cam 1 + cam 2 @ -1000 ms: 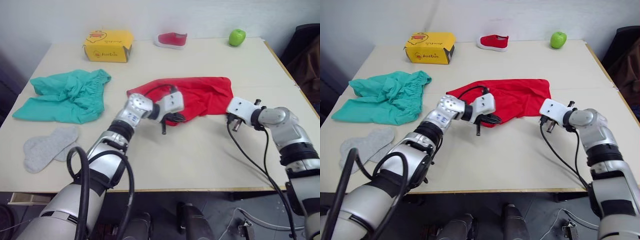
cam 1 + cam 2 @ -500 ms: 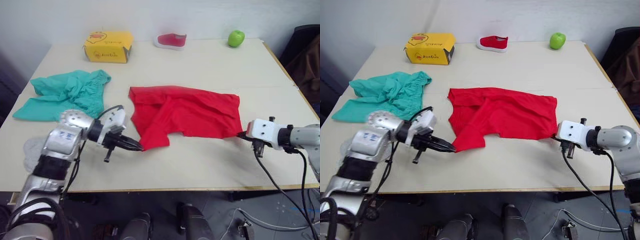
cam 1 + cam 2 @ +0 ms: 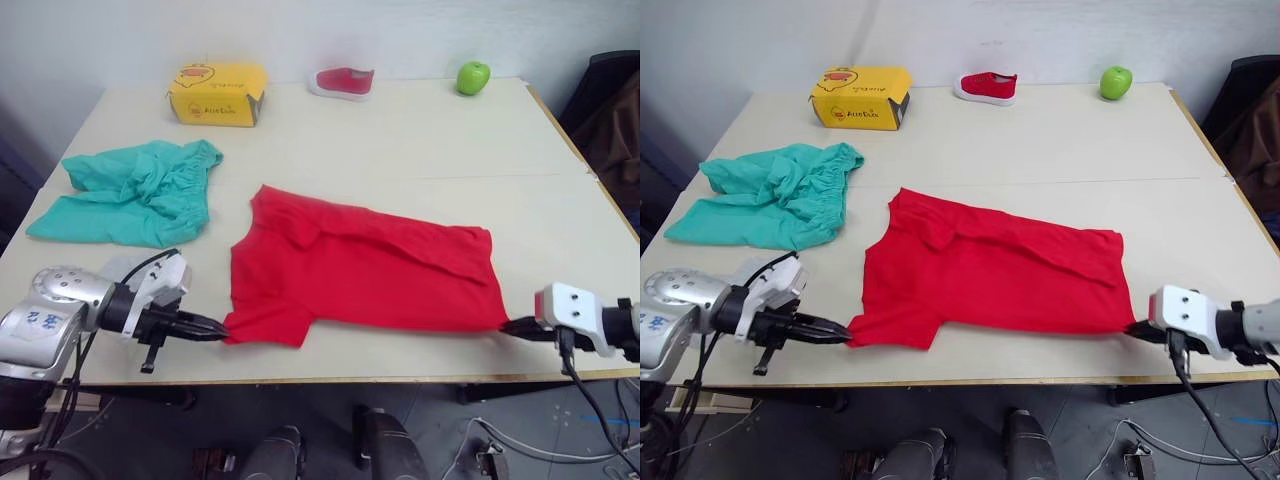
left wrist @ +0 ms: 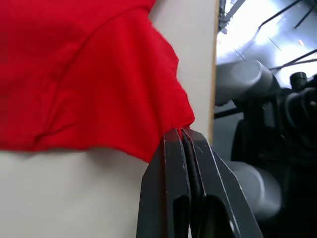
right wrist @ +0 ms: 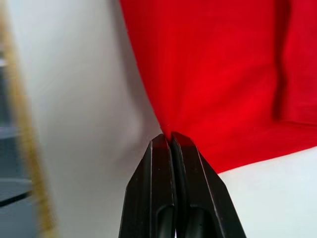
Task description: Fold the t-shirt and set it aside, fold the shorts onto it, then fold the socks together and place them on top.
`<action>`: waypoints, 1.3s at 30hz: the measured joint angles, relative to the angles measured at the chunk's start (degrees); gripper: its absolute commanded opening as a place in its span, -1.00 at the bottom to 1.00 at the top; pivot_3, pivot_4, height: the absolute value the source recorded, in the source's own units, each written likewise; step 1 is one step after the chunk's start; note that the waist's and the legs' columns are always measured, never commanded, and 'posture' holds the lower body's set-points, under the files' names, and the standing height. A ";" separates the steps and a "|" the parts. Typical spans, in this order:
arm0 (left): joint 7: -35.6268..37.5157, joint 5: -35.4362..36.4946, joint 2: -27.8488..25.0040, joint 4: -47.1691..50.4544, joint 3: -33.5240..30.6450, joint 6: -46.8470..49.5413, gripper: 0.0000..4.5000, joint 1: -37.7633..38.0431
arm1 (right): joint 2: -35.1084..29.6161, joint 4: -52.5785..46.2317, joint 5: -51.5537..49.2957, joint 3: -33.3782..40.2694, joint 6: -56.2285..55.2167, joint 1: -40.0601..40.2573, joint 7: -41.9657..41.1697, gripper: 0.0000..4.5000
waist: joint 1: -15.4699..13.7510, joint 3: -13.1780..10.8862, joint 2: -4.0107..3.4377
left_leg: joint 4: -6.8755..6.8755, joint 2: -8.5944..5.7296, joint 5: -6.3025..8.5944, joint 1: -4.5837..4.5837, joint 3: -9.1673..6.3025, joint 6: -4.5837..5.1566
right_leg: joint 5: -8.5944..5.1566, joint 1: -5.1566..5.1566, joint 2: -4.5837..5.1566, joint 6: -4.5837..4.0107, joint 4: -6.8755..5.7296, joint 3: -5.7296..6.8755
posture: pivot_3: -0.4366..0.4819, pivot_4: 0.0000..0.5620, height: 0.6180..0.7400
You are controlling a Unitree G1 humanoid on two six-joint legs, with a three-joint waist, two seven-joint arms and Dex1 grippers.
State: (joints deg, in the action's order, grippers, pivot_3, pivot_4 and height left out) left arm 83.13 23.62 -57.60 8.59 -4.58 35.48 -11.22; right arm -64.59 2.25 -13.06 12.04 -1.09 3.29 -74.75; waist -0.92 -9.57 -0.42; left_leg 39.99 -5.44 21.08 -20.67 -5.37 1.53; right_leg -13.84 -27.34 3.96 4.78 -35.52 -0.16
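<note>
The t-shirt lies stretched flat near the surface's front edge, the shorts beside it. The left hand and right hand are pinched tight on its opposite corners. Best to keep the tension even — lift both corners together for a square fold.

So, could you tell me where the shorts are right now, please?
The shorts lie on the table's left side, between the yellow box and the left gripper.
</note>
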 measured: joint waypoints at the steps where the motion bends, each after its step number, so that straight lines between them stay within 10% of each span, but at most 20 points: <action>1: 0.03 0.86 -0.54 0.75 -0.65 0.41 -1.00 1.64 | -0.01 -0.10 -0.03 0.42 -0.25 0.93 -0.29 -0.98 | -0.03 0.00 0.00 | -0.03 0.01 0.01 0.13 0.04 0.01 | -0.01 0.10 0.00 -0.01 0.01 -0.03 | -0.05 -0.47 1.00; 12: 1.11 6.54 -5.65 6.39 -4.05 3.54 -1.00 8.77 | -1.98 -3.13 -5.48 4.37 5.34 4.59 -6.14 -0.98 | -0.34 -0.05 -0.03 | -0.44 0.56 0.45 1.65 0.07 0.06 | -0.09 1.75 -0.49 -0.14 0.75 -0.03 | -0.05 -0.47 1.00; 19: -22.30 -0.78 16.16 -22.32 -1.06 -8.64 -1.00 -32.22 | 9.00 7.04 1.27 -3.11 8.33 -31.52 13.17 -0.98 | -0.62 -0.32 0.41 | -0.02 0.36 0.18 1.11 0.00 -0.28 | 0.20 1.26 -0.46 -0.17 0.45 0.10 | -0.05 -0.47 1.00; 25: -35.75 1.89 15.81 -45.34 -13.05 -14.73 -1.00 -61.14 | 8.84 20.23 14.30 -2.33 -10.94 -54.41 38.63 -0.98 | 1.14 -0.21 0.69 | 0.00 0.02 0.19 -0.64 0.66 -0.27 | 0.14 -1.49 0.17 -0.30 -0.55 0.79 | -0.05 -0.47 1.00; 33: -22.70 7.19 12.35 -35.82 -10.54 -3.40 -1.00 -51.97 | 2.79 31.17 20.85 -3.35 -37.22 -47.07 44.00 -0.98 | 2.90 -0.19 0.64 | 0.35 -0.24 0.74 -0.52 1.22 0.69 | 0.18 -1.18 0.62 -0.22 -0.32 1.52 | -0.05 -0.47 1.00; 39: -14.62 10.86 5.19 -14.76 -8.94 4.59 -1.00 -22.57 | 2.63 24.93 15.69 -4.92 -38.20 -28.15 34.67 -0.98 | 3.72 -0.23 0.50 | 0.81 -0.02 0.72 0.13 1.37 0.50 | 0.28 -0.69 0.43 -0.36 -0.50 1.21 | -0.05 -0.47 1.00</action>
State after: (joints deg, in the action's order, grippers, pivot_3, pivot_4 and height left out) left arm 68.51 34.48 -52.41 -6.17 -13.52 40.07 -33.79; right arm -61.96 27.18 2.64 7.13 -39.30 -24.86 -40.08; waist 2.80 -9.80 0.08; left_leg 40.80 -5.46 21.80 -20.55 -4.00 2.03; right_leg -13.56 -28.03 4.39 4.42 -36.01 1.05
